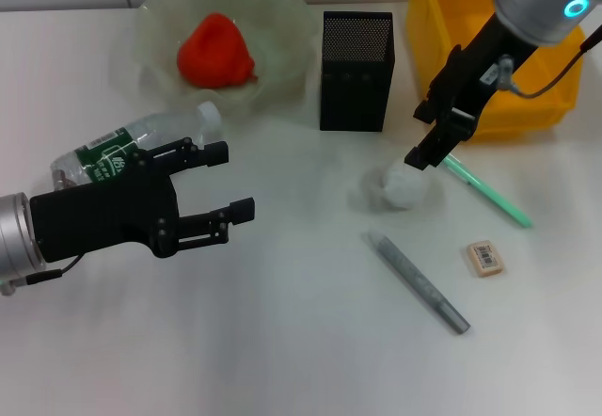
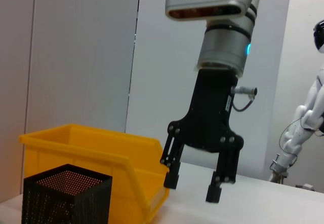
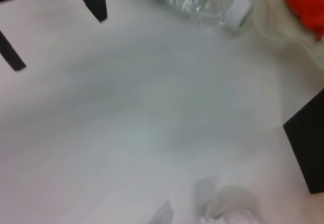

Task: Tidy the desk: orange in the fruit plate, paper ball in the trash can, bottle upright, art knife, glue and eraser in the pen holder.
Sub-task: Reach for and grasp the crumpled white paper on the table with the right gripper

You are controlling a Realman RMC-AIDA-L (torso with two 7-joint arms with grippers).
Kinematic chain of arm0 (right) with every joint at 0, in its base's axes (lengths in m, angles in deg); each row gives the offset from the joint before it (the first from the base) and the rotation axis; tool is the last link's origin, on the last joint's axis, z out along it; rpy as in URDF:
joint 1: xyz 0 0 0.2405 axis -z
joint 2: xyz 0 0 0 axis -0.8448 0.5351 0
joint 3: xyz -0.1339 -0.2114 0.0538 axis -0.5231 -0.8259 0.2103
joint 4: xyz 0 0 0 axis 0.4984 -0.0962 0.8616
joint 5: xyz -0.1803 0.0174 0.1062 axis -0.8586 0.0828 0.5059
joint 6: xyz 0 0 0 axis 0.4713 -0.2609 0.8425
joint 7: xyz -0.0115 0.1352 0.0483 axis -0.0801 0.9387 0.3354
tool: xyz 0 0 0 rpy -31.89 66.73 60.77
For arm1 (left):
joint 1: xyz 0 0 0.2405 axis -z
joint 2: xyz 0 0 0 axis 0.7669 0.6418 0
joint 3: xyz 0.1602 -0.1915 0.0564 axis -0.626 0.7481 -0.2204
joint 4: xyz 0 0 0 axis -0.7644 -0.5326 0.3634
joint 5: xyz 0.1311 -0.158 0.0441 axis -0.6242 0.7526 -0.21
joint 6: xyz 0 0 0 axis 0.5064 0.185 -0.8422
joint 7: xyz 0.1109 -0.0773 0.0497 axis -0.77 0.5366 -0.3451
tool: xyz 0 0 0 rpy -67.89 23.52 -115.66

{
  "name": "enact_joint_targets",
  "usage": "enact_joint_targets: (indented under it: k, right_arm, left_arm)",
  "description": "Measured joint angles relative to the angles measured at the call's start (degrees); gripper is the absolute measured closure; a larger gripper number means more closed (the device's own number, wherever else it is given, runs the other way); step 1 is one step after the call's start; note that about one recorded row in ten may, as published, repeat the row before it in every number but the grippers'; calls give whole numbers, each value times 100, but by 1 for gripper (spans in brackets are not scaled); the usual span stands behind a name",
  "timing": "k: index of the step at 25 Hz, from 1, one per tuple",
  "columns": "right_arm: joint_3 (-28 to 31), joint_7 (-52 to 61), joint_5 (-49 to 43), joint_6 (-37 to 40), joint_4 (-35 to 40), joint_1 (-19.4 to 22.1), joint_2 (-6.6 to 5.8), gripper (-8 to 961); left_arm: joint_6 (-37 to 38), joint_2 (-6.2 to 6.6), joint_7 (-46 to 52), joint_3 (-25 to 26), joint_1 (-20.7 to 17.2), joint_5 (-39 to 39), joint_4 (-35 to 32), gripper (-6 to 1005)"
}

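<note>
The left wrist view shows the right gripper (image 2: 195,190) with fingers spread apart, empty; overhead, they hang just above the crumpled white paper ball (image 1: 406,186). Left gripper's (image 1: 235,183) fingers gape, empty.

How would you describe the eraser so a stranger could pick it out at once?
Start at the yellow bin at the desk's far right and come toward the robot, past the green pen. The eraser lies alone just beyond it, right of the long grey stick. It is the only small tan block, with a barcode label on top.
</note>
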Motion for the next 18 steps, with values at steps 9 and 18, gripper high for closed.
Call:
enact_joint_targets:
  k: [9,18]
  right_arm:
    - [-291,-2,-259,-525,-276,15,175,375]
    - [-700,79,-242,-908,-425,80,212,383]
  left_arm:
    - [-9,-32,-42,3,0,0,11,207]
    - [-29,-41,-42,21,-7,0,16,207]
